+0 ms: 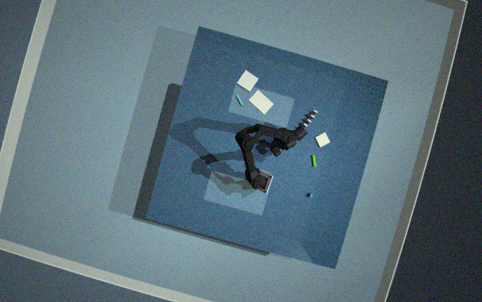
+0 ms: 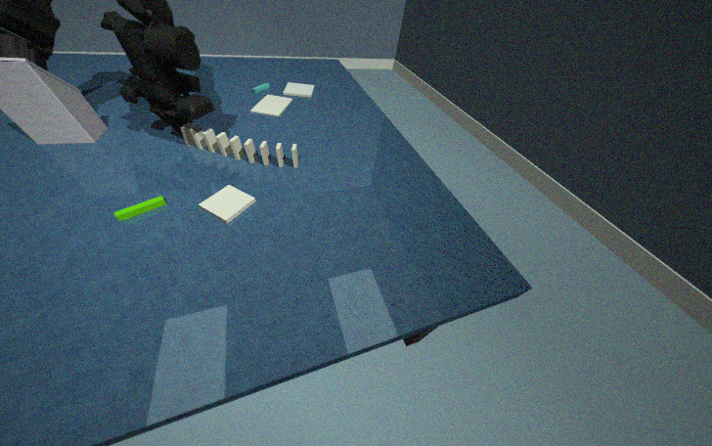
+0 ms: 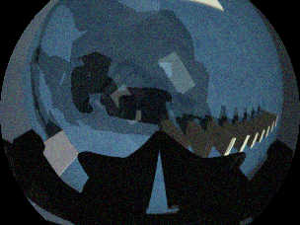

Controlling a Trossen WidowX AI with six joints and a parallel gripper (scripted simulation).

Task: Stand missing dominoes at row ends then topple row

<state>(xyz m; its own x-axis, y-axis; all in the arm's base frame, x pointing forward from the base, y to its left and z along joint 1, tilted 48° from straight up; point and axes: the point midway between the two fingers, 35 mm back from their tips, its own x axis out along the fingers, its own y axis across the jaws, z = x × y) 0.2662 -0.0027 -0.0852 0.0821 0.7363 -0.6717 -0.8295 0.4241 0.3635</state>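
Note:
A row of several white dominoes (image 1: 308, 121) (image 2: 236, 147) (image 3: 254, 141) stands on the blue table. My gripper (image 2: 179, 130) (image 3: 160, 134) is shut and empty, low at the row's left end in the exterior view. Its fingertips look very close to the end domino (image 2: 186, 136); contact cannot be told. The dominoes at that end are in the arm's shadow, and whether they tilt is hard to tell. The far-end domino (image 2: 294, 156) stands upright. In the top view the arm hides the fingertips and the near part of the row.
A flat white tile (image 1: 322, 140) (image 2: 227, 202) and a green bar (image 1: 314, 160) (image 2: 140, 207) lie beside the row. Two more white tiles (image 1: 247, 80) (image 1: 261, 102) and a cyan bar (image 1: 240, 100) (image 2: 261, 87) lie on the other side. A small dark teal block (image 1: 309, 195) lies farther off.

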